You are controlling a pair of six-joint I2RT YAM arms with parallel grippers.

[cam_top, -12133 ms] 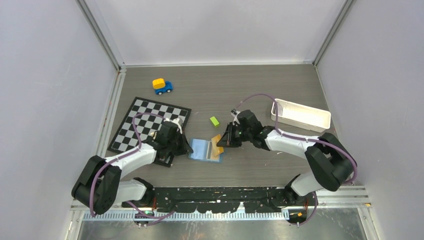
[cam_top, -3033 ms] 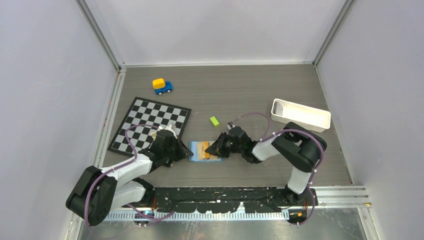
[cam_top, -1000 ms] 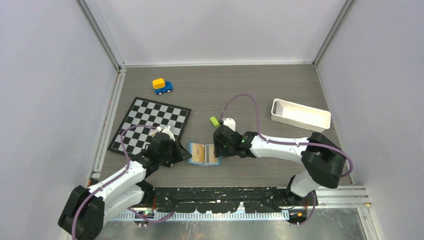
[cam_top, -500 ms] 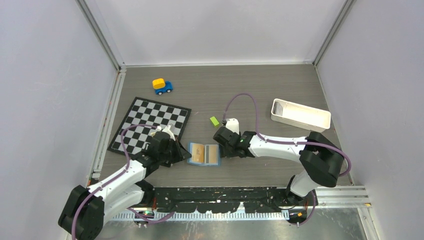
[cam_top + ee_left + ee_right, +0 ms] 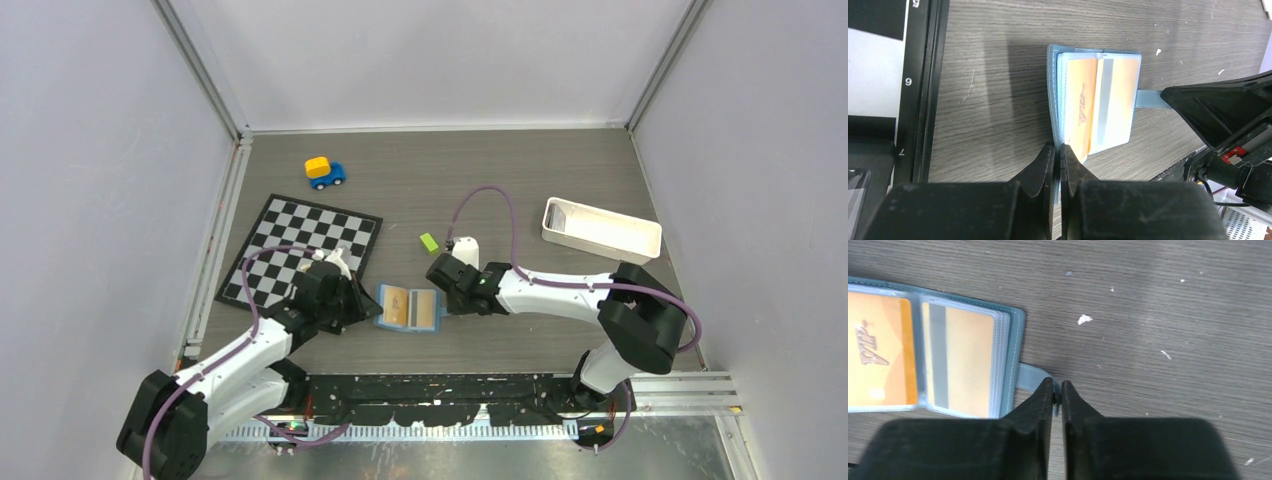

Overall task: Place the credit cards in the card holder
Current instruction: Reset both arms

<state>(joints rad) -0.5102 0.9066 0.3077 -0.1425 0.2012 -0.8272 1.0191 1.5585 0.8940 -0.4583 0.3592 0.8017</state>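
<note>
Between the two arms, toward the near middle of the surface (image 5: 520, 180), looking at the card holder (image 5: 410, 308) spread open and flat, inside upward, long axis running left to right from one wrist to the other. Pinching its left cover edge with the left jaws, closed to a sliver on the blue material at the near-left corner, as seen from the left wrist. Gripping the narrow snap tab (image 5: 1032, 378) with the right jaws, closed almost fully on the strap's end just beyond the right cover. Holding the wallet from both ends, then, and counting both arms about equally near, with only the right one having the tab.

Judging the coming move as turning on that tab: lying straight ahead of the right jaws and pointing away from the fold. Likely calling for swinging the left cover up and over rightward, folding the left half onto the right about a spine running near to far.

Showing two orange-gold credit cards (image 5: 965, 365) inside clear sleeves: a VIP card (image 5: 883, 355) on the left leaf, the other turned grey-stripe side up on the right leaf. Appearing seated within the teal stitching, though not allowing any call on sleeve depth. Spotting no loose card from above; noting only a checkerboard (image 5: 300, 250), a lime-green block (image 5: 429, 242), a white tray (image 5: 600, 230) and a toy car (image 5: 324, 172), all apart from the holder.
</note>
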